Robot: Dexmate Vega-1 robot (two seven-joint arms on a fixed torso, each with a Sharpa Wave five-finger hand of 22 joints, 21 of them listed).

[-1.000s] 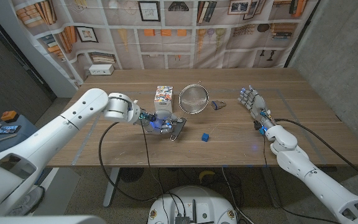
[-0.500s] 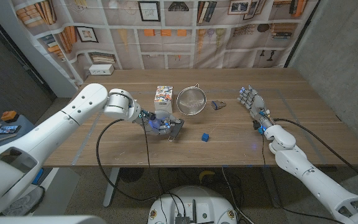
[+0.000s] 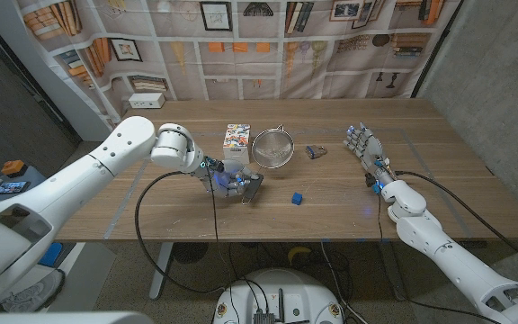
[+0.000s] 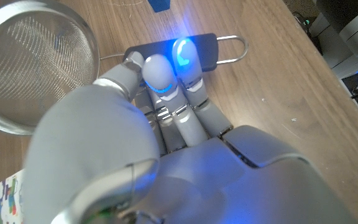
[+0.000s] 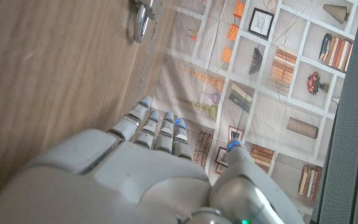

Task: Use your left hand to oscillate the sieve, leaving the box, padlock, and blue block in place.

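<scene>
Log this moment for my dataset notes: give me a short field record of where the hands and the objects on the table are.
left hand: fingers on the sieve's black handle
sieve: bowl in the middle of the table, beside the box, handle toward the robot
box: upright, left of the sieve bowl
blue block: alone on the table, near side, right of the handle
padlock: right of the sieve, apart from it
right hand: holds nothing, fingers extended, right side of the table
</scene>
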